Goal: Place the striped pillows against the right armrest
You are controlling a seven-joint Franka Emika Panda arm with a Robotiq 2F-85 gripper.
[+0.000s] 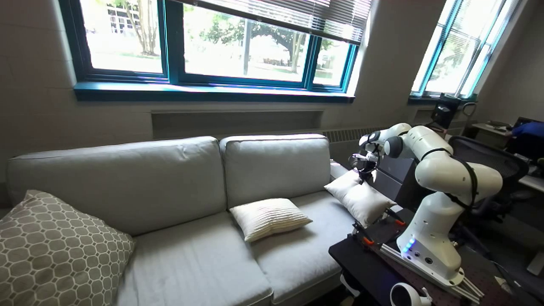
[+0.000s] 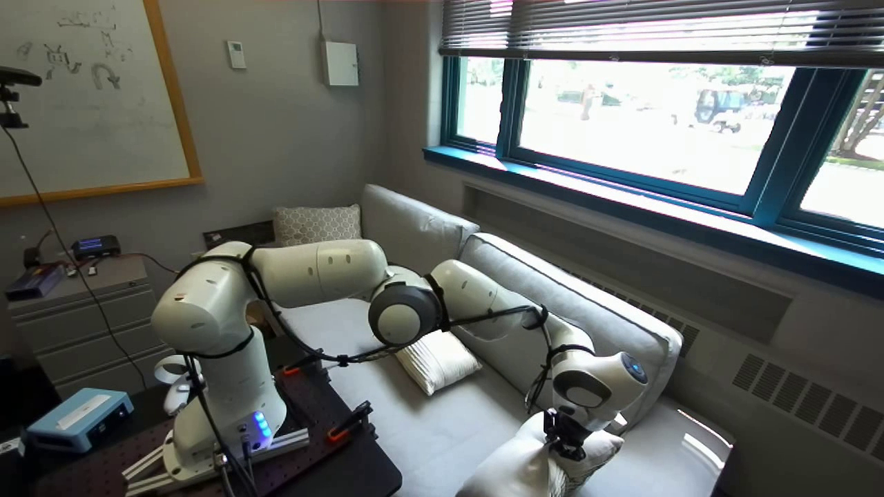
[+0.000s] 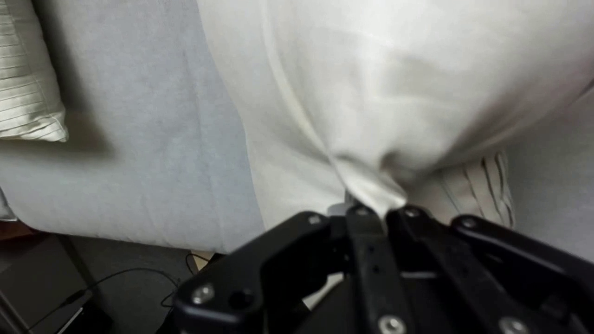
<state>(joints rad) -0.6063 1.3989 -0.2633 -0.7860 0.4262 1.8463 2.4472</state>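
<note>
The gripper [image 3: 386, 213] is drawn almost fully together, with only a thin fold of the nearer striped pillow [image 1: 361, 202] nipped between its fingertips. That hold makes sense: the pillow is plump and looks too thick to span comfortably, so a gathered fold gives the jaws something slim to clamp, and creases run out from it across the fabric. The bulk spreads out below the gripper, plain face up; stripes peep out beside the fingertips in the wrist view, so the striped side is presumably turned under.

The right armrest [image 2: 673, 455] lies just past the gripper in an exterior view, which suggests the pillow is being held here for setting down at that end. Whether it touches the armrest I cannot tell, since the pillow and gripper hide the place.

The second striped pillow [image 1: 270, 216] lies on the sofa seat [image 1: 187, 255], well apart from the gripper, on the left in the wrist view, and likely needs its own turn. Farther off on that side leans the lattice pillow [image 1: 63, 250]. Hung from one fold, the held pillow may swing, so lowering it before release seems wise.
</note>
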